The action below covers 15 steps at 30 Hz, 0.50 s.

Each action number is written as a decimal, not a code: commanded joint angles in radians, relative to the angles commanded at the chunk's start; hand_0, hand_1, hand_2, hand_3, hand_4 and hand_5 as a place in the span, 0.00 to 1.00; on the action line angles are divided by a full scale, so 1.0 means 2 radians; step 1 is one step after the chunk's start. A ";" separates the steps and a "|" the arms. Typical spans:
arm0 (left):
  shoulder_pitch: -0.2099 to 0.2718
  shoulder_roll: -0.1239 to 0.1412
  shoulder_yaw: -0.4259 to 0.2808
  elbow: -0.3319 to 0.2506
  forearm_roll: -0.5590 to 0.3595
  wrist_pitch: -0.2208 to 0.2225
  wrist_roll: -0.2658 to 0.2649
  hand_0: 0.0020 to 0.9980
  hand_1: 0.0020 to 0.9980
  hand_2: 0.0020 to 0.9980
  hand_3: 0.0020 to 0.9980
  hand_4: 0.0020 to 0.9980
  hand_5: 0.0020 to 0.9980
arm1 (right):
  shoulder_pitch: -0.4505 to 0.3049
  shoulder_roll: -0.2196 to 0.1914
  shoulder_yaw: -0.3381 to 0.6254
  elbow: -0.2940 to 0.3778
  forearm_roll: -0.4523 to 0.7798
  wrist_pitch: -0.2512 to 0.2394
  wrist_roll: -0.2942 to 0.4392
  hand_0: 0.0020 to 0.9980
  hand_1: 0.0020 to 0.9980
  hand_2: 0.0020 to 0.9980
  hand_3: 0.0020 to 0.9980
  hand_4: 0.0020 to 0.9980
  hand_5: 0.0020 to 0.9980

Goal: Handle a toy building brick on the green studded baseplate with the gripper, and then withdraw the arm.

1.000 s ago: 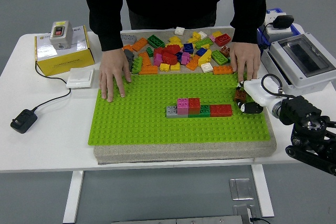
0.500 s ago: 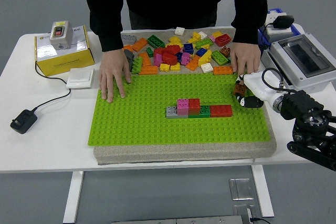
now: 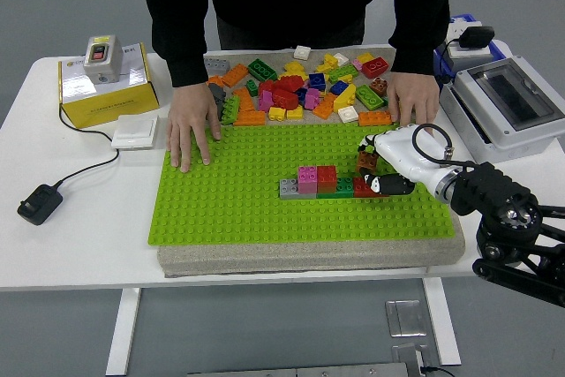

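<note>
step: placing | right hand (image 3: 381,169) grasps a brown brick (image 3: 367,161), hovering just above the red end of the brick row (image 3: 334,184) on the green baseplate (image 3: 238,200) | next: judged; press brick onto studs; release; withdraw arm | person's hands (image 3: 189,125) rest on baseplate's far edge

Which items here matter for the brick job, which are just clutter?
Job: right hand holding a brown brick, brick row, green baseplate.
Clutter: loose brick pile, yellow box, grey enclosure, power adapter. Person's hands steady the baseplate.
</note>
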 joint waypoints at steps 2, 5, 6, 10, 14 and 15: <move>0.001 0.000 0.000 0.000 0.000 0.000 0.000 0.69 0.67 0.60 0.66 0.08 0.65 | -0.001 0.003 -0.003 -0.001 0.005 -0.001 0.000 0.12 0.17 0.46 0.61 0.46 0.35; 0.001 0.001 -0.001 0.000 0.002 0.000 0.001 0.69 0.67 0.60 0.66 0.08 0.65 | -0.002 0.007 -0.006 0.000 0.012 -0.002 0.001 0.12 0.17 0.46 0.61 0.46 0.35; 0.002 0.001 -0.001 0.000 0.002 0.000 0.001 0.69 0.67 0.60 0.66 0.08 0.65 | -0.002 0.008 -0.006 0.000 0.014 -0.002 0.001 0.13 0.17 0.45 0.61 0.46 0.35; 0.002 0.001 -0.001 0.000 0.003 0.000 0.001 0.69 0.67 0.60 0.66 0.08 0.65 | -0.003 0.012 -0.009 0.002 0.022 -0.003 0.002 0.13 0.17 0.45 0.61 0.46 0.35; 0.002 0.001 0.000 0.000 0.002 0.000 0.001 0.69 0.67 0.60 0.66 0.08 0.65 | -0.002 0.017 -0.014 0.000 0.027 -0.004 0.003 0.12 0.17 0.45 0.61 0.45 0.35; 0.002 0.001 0.000 0.000 0.002 0.000 0.001 0.69 0.67 0.60 0.66 0.08 0.65 | -0.001 0.019 -0.015 -0.001 0.028 -0.004 0.004 0.12 0.17 0.45 0.61 0.45 0.35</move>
